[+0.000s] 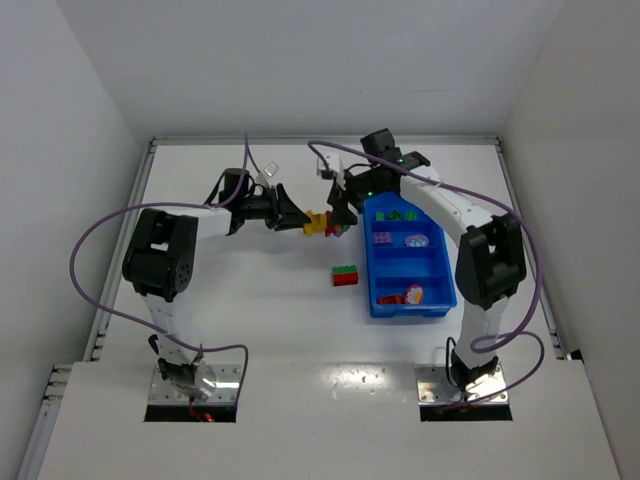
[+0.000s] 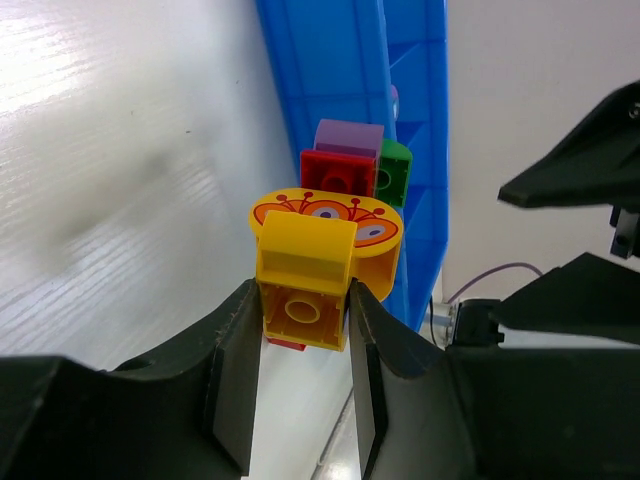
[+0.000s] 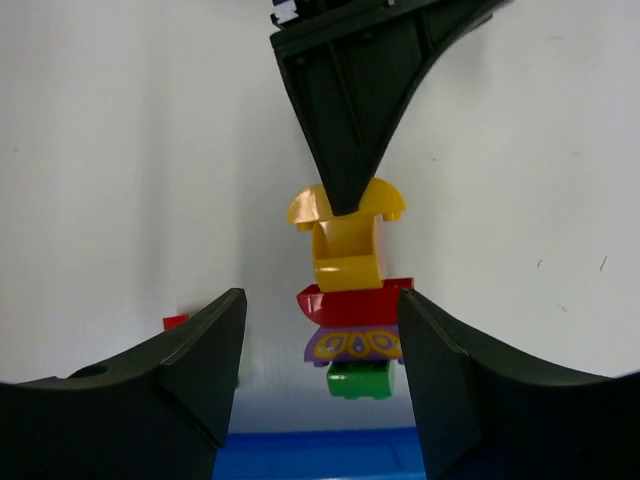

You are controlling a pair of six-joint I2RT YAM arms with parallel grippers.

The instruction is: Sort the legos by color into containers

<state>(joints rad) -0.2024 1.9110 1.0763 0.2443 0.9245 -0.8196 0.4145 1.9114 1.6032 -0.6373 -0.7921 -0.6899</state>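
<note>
At 10 o'clock of blue tray, above counter: my left fingers pinch yellow end of lego stack; my right fingers spread around red-purple end, likely for pulling colours apart.

Looks out between two dark fingers of the right gripper, spread apart. Shows a stack of legos, yellow, red, purple, green, pinched at its yellow end by the left gripper from above. Catches the blue tray rim along the bottom.
</note>
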